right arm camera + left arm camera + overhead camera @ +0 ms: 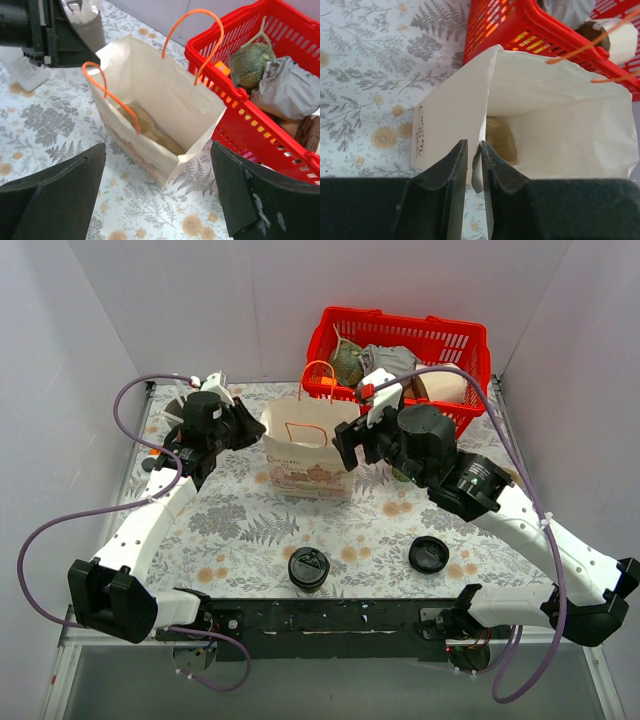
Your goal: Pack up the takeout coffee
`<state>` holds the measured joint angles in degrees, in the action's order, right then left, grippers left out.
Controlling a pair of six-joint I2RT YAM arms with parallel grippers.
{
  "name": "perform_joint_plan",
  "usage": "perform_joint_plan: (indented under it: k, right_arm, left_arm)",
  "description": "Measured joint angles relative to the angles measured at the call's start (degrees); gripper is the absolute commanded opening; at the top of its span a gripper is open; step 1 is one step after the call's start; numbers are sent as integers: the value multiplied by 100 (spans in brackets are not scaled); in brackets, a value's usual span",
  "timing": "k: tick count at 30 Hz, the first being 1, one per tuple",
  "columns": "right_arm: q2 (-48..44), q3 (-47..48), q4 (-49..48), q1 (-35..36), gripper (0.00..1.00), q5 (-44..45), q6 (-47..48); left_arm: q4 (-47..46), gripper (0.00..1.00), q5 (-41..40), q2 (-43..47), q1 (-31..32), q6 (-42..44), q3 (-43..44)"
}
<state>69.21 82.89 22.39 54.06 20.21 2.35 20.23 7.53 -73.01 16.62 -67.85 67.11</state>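
coffee (308, 568): upright on table (230, 530), near front edge, well apart from bag (305, 465). left tool (474, 150): clamped on bag rim. right tool (158, 150): spread apart, just beside bag.

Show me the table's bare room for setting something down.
Bare floral tablecloth lies between the left arm, the cream paper bag and the black-lidded coffee cup; a smaller patch separates cup and loose black lid. Crowded at the back: bag, red plastic basket, left gripper, right gripper.

Script on the paper bag (555, 125), perhaps branding; unreadable.
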Motion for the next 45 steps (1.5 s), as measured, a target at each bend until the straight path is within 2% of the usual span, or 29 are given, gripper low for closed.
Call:
perform_joint_plan:
  k: [2, 4, 6, 14, 18, 21, 25, 32, 45]
  right_arm:
    - [-79, 15, 177, -2, 95, -138, -146]
    - [-151, 15, 391, -7, 95, -363, -256]
    - [-249, -2, 629, -9, 96, -743, -317]
    - [-1202, -835, 1080, -9, 98, -3692, -149]
    - [-1333, -1259, 1349, 37, 98, -4328, -212]
    - [-1071, -1517, 1569, 223, 96, -4205, -382]
    - [-334, -1720, 1532, 750, 88, -3381, -702]
    - [358, -1812, 1110, 1176, 75, -2153, -949]
    - [1189, -1788, 855, 1235, 66, -1906, -570]
  left_arm:
    - [118, 47, -278, 7, 0, -127, 0]
    - [210, 64, -474, 52, 0, -214, -22]
    - [308, 98, -588, 140, 0, -273, -44]
    - [802, 98, -640, 933, 0, -326, -42]
    - [1207, 98, -699, 1523, 0, -378, -87]
    - [1480, 98, -835, 2059, 0, -420, -291]
    - [1784, 98, -885, 2597, 0, -487, -645]
    - [2013, 98, -627, 2747, 0, -448, -911]
    - [2028, 98, -490, 2861, 0, -350, -1060]
